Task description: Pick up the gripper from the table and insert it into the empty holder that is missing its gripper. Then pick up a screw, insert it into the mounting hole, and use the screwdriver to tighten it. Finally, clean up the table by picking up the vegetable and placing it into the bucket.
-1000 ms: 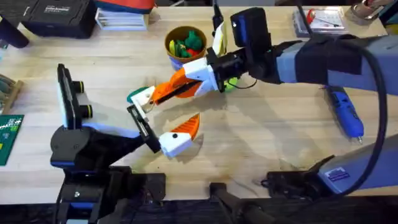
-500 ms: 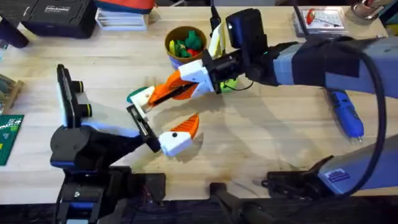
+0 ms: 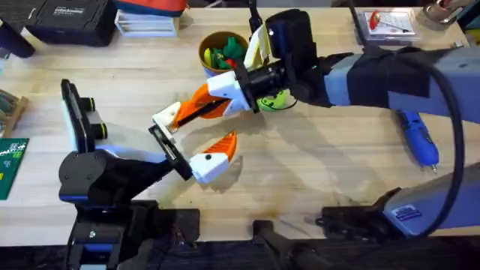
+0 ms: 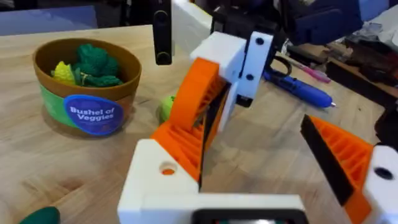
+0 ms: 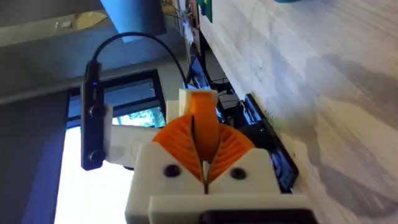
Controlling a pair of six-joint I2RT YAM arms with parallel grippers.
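Observation:
My right gripper [image 3: 196, 110] is shut on the orange ribbed gripper [image 4: 180, 142], whose base rests against the white holder [image 4: 152, 186] on one side of my left gripper [image 3: 196, 135]. The left gripper is open wide; its other side carries an orange finger [image 4: 339, 158]. In the right wrist view the right gripper [image 5: 200, 127] is closed around the orange piece. The teal vegetable [image 4: 37, 216] lies on the table beside the holder. The bucket [image 3: 204, 46] with toy produce stands behind. The blue screwdriver [image 3: 416, 135] lies at the right. The screw is out of view.
A lime-green disc [image 3: 274, 99] lies under the right arm, near the bucket. Black cases and boxes [image 3: 71, 19] line the far edge. A green circuit board [image 3: 9, 165] sits at the left edge. Bare wood stretches between the grippers and the screwdriver.
The right gripper has carried the orange piece a little left and away from the arm bases. The left gripper has shifted the same way with it.

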